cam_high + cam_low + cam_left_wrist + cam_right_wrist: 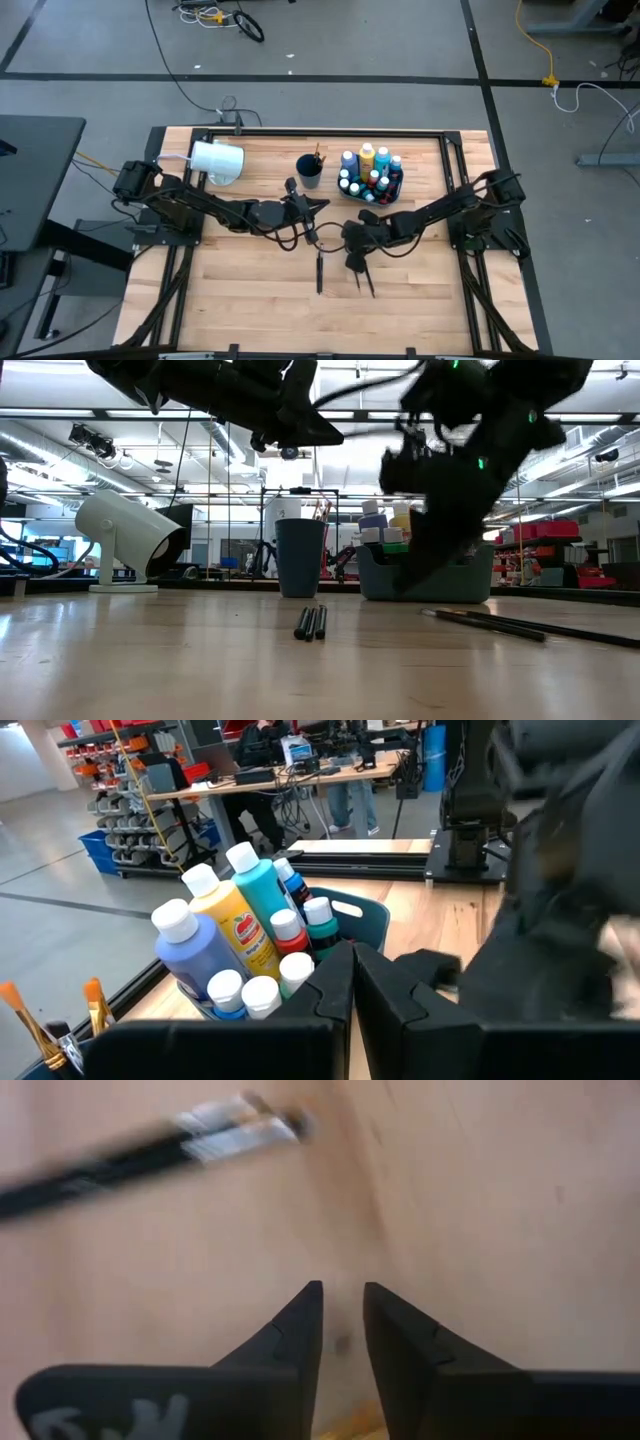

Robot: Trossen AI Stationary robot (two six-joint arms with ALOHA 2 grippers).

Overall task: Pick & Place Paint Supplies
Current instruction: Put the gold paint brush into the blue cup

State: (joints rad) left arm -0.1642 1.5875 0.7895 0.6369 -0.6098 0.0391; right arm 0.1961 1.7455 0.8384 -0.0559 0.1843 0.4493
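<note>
Several white-capped paint bottles (238, 925) stand in a dark blue caddy (371, 176) at the table's far side. A blue cup (309, 172) beside it holds orange-handled brushes (30, 1020). Dark brushes lie flat on the wood: one bundle (318, 272) mid-table, another pair (366, 281) to its right. My left gripper (353, 963) is shut and hovers above the table near the cup, pointing at the caddy. My right gripper (343, 1295) is tipped down close over the wood, open by a narrow gap, beside the right pair (150, 1150) and holding nothing.
A large white cylinder (217, 161) lies tilted on its stand at the far left of the table. A black frame (340, 133) runs along the far edge and both sides. Bare wood (250, 290) lies on the near half around the brushes.
</note>
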